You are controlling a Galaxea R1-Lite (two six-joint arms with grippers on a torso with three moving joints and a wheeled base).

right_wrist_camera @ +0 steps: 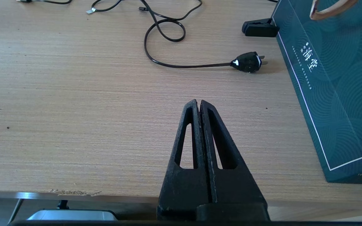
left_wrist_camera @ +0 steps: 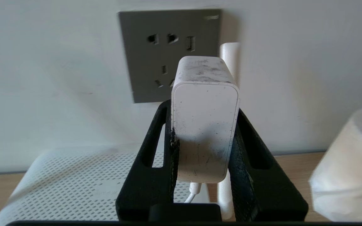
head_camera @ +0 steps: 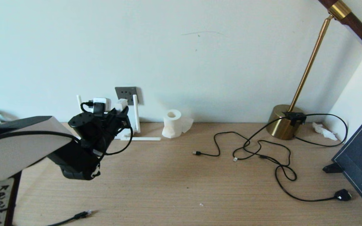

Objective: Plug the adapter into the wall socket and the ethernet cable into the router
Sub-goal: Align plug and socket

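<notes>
My left gripper (head_camera: pixel 122 110) is shut on the white adapter (left_wrist_camera: pixel 204 125), gripped by its two sides, its thin cord (left_wrist_camera: pixel 193 191) hanging below. The adapter (head_camera: pixel 122 104) sits close in front of the dark grey wall socket (left_wrist_camera: pixel 165 53), level with its lower holes; its pins are hidden. Under the gripper lies the white perforated router (left_wrist_camera: pixel 68 185), with antennas (head_camera: pixel 135 113) standing by the socket (head_camera: pixel 126 93). The ethernet cable's plug (head_camera: pixel 83 214) lies at the table's front left. My right gripper (right_wrist_camera: pixel 200 103) is shut on nothing over the front table edge.
A white tissue roll (head_camera: pixel 172 123) stands right of the router. Loose black cables (head_camera: pixel 262 153) and a black mains plug (right_wrist_camera: pixel 248 61) lie right of the middle. A brass lamp base (head_camera: pixel 283 127) sits at the back right, a dark green box (right_wrist_camera: pixel 335 78) along the right edge.
</notes>
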